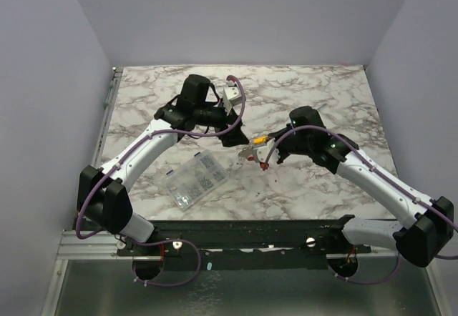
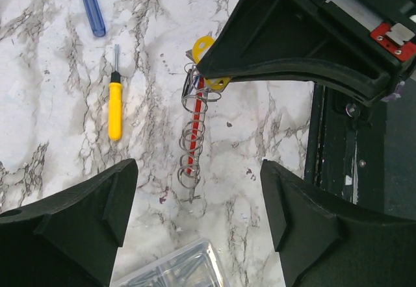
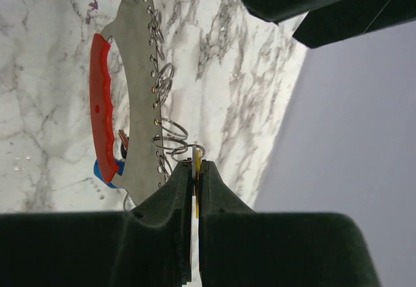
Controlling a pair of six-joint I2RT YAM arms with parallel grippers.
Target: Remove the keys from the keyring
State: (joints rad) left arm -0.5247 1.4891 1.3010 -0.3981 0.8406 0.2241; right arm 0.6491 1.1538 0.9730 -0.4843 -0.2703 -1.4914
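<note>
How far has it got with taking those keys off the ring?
Done: nothing visibly; I spot no key lying free on the table. In hand: the right hand is shut on a yellow-tagged key that looks still joined to the keyring, while the left hand hovers open above it. Left: freeing that key, the blue-tagged key and any others.

Overhead camera looks down; both close wrist views share the keyring (image 3: 136,73).

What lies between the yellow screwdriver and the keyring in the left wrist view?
Nothing. Only bare marble table separates the yellow screwdriver from the keyring there.
</note>
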